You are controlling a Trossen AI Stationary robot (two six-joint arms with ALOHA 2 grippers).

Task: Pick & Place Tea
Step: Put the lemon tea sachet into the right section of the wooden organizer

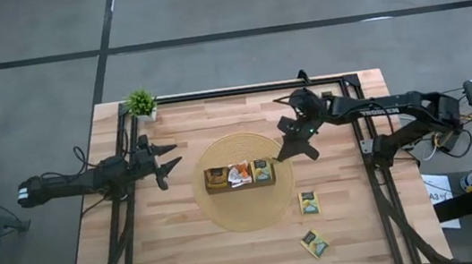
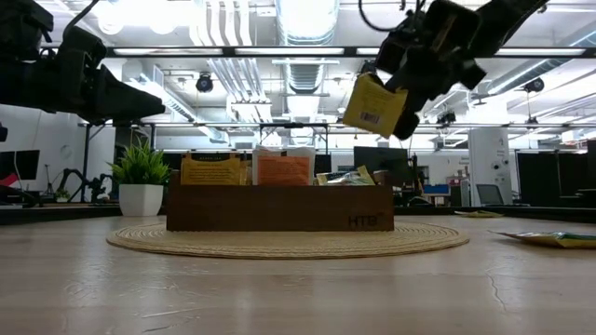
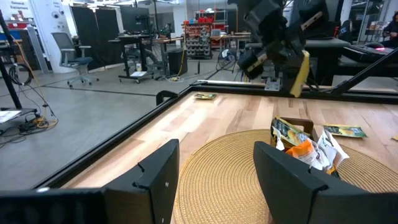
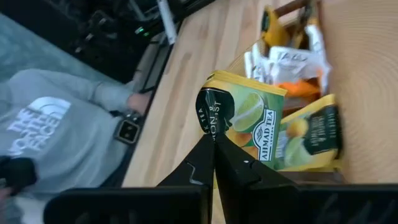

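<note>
**Yellow sachet aloft beside the tray**

Yellow-green paper tea sachet, flat and square, printed with a lime picture and the name Ahmad Tea. It hangs in the air off the right end of the wooden tray, pinched by one corner in the right gripper; jaws clamped tight on it. In the low view the sachet swings tilted, well above the tray rim.

Tray sits mid-tabletop on a round woven mat. Already holding sachets: yellow-orange at one end, white-and-orange in the middle, yellow-green at the right. Three more sachets lie flat on the bare tabletop, right of the mat, well apart from the tray.

Left gripper waits over the tabletop left of the mat, jaws apart, holding nothing. Small potted plant at the far left corner. A person in a grey hoodie shows beyond the table edge in the right wrist view.

Risks, as I judge them: the corner pinch is slight, so the sachet could twist or slip. The right compartment looks crowded; a tilted release may catch on standing sachets or land on the mat.
</note>
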